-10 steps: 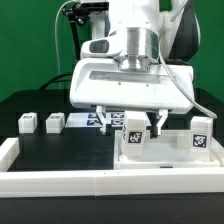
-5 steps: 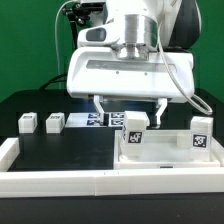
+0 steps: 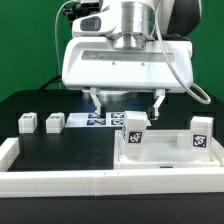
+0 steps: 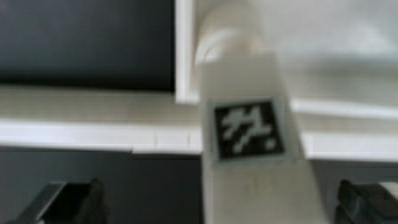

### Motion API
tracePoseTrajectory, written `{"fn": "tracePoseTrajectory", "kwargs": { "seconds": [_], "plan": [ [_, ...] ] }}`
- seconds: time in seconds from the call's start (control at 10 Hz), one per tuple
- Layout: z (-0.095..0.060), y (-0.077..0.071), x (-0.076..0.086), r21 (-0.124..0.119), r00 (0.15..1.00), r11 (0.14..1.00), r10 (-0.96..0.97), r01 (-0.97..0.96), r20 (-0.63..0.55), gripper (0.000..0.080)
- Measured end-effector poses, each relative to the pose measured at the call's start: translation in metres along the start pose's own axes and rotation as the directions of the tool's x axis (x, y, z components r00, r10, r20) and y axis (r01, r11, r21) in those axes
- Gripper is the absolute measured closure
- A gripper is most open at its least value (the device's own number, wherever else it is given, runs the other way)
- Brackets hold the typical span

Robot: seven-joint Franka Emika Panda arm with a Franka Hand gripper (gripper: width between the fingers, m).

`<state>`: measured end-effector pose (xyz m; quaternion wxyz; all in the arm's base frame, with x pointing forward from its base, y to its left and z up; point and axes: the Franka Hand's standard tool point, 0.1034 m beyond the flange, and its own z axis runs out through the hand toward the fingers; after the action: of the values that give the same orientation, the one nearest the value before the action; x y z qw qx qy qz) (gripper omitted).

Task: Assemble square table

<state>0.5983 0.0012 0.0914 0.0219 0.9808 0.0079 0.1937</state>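
The square table's white slab lies at the exterior view's right, inside the border bars. Two tagged white legs stand upright on it: one near its left side, one at its right. Two loose legs sit on the black table at the left. My gripper hangs open and empty just above the left standing leg, with a finger on each side and clear of it. In the wrist view that leg runs between the dark fingertips, and the gripper is wide open.
The marker board lies behind the gripper. White border bars run along the front and the exterior view's left. The arm's big white body hangs over the middle of the table.
The gripper has risen straight up from the left standing leg, its fingers still spread. The leg stays upright on the slab. Nothing else has moved.
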Motion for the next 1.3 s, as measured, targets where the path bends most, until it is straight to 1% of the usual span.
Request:
{"fn": "tracePoseTrajectory", "kwargs": {
  "seconds": [0.1,0.2,0.3,0.4,0.6,0.8,0.9,1.0,1.1,1.2,1.3],
  "plan": [
    [0.0024,-0.0003,0.0015,0.018,0.997,1.000,0.002,-0.004,0.078,0.0150],
    [0.0038,-0.0005,0.0041,0.029,0.992,1.000,0.001,-0.005,0.129,0.0150],
    [0.0050,-0.0028,0.0022,0.050,0.974,0.999,-0.003,-0.008,0.226,0.0150],
    [0.0048,-0.0028,0.0031,0.063,0.956,0.998,-0.005,-0.014,0.293,0.0150],
    [0.0092,-0.0019,0.0020,0.065,0.947,0.998,-0.005,-0.017,0.321,0.0150],
    [0.0108,-0.0025,0.0019,0.062,0.953,0.998,-0.009,-0.010,0.302,0.0150],
    [0.0108,-0.0022,0.0020,0.062,0.953,0.998,-0.008,-0.011,0.302,0.0280],
    [0.0108,-0.0022,0.0020,0.062,0.953,0.998,-0.008,-0.011,0.302,0.0280],
    [0.0108,-0.0022,0.0020,0.062,0.953,0.998,-0.008,-0.011,0.302,0.0416],
    [0.0108,-0.0021,0.0020,0.061,0.953,0.998,-0.008,-0.011,0.302,0.0508],
    [0.0108,-0.0021,0.0020,0.061,0.953,0.998,-0.008,-0.011,0.302,0.0508]
  ]
}}
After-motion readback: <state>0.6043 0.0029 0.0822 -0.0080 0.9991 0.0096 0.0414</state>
